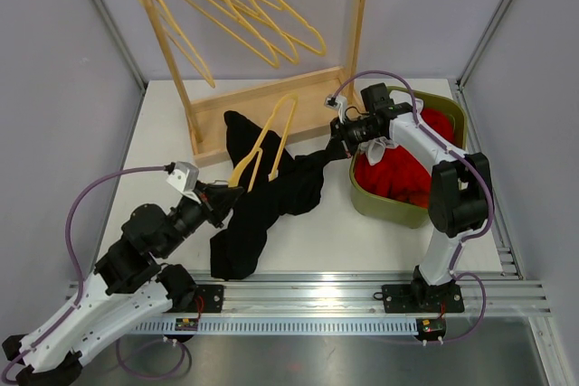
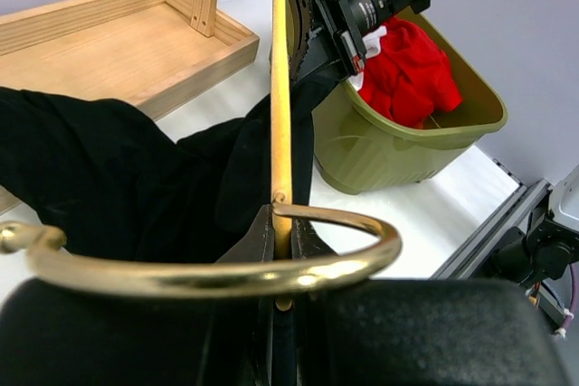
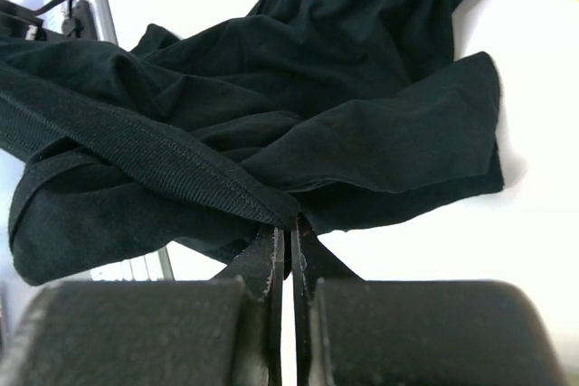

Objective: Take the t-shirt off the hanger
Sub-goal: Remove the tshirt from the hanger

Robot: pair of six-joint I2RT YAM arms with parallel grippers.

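— Which step are we on?
— Mid-removal, I'd say. My left gripper [image 2: 282,223] is clamped on the yellow hanger [image 2: 281,88] at its hook. The right gripper [image 3: 288,230] pinches a fold of the black t-shirt [image 1: 271,205], which lies on the table [image 1: 362,241] near the rack base [image 1: 262,106].
— Next?
— I'd open the right one and let go of the t-shirt, keeping hold of the hanger

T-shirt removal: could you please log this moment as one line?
left gripper: shut on hanger | right gripper: shut on t-shirt | t-shirt: spread on table

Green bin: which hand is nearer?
Right. The right hand is at the green bin rim, pinching the t-shirt; the left hand is beyond the shirt, holding the hanger.
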